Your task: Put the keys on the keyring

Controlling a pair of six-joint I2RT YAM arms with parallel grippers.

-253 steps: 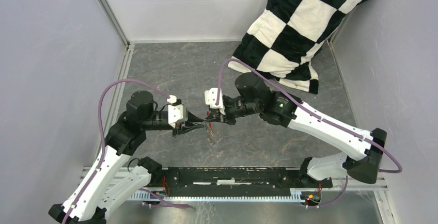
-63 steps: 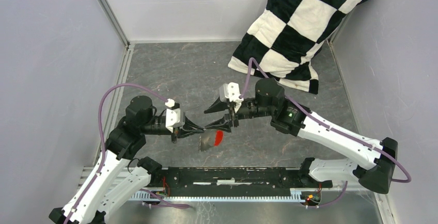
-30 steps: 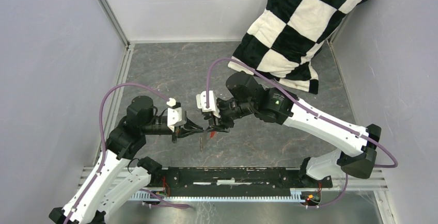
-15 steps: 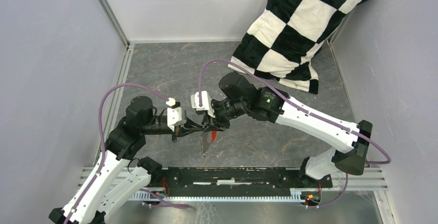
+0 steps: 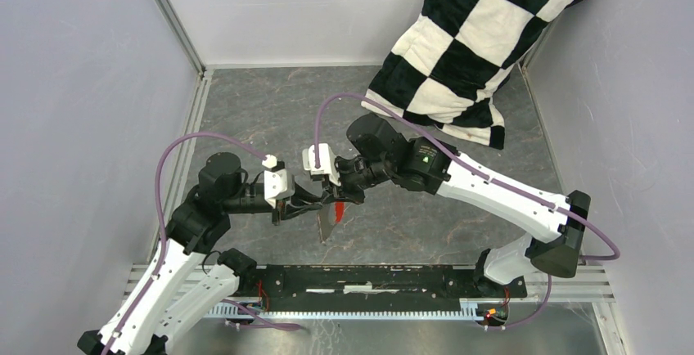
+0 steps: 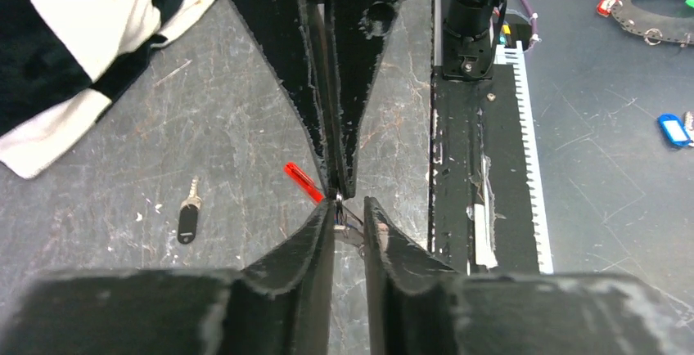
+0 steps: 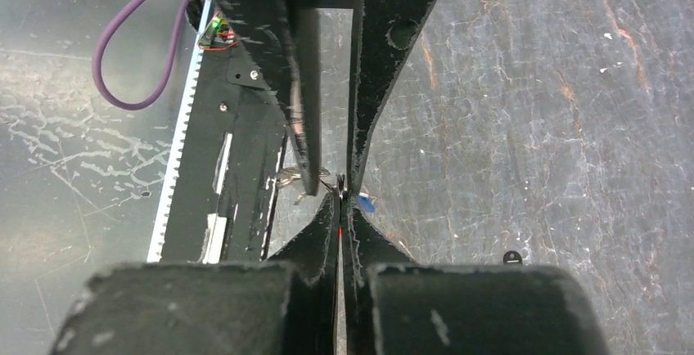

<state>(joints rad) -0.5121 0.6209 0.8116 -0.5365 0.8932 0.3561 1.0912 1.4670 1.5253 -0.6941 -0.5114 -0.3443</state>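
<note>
The keyring [image 6: 349, 226], with its red tag [image 6: 302, 181], is being gripped above the table [image 5: 270, 110] by the clenched right gripper [image 7: 340, 198]. The left gripper [image 6: 349, 205] is being positioned tip-to-tip with it, fingers slightly parted. The black key [image 6: 188, 222] is lying on the table, well apart.

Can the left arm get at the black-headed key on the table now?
Probably yes. The black-headed key lies alone on bare table beneath the right arm, nothing on it. The left gripper's jaws stand slightly apart at the keyring, which the right gripper pinches; it would back off first.
</note>
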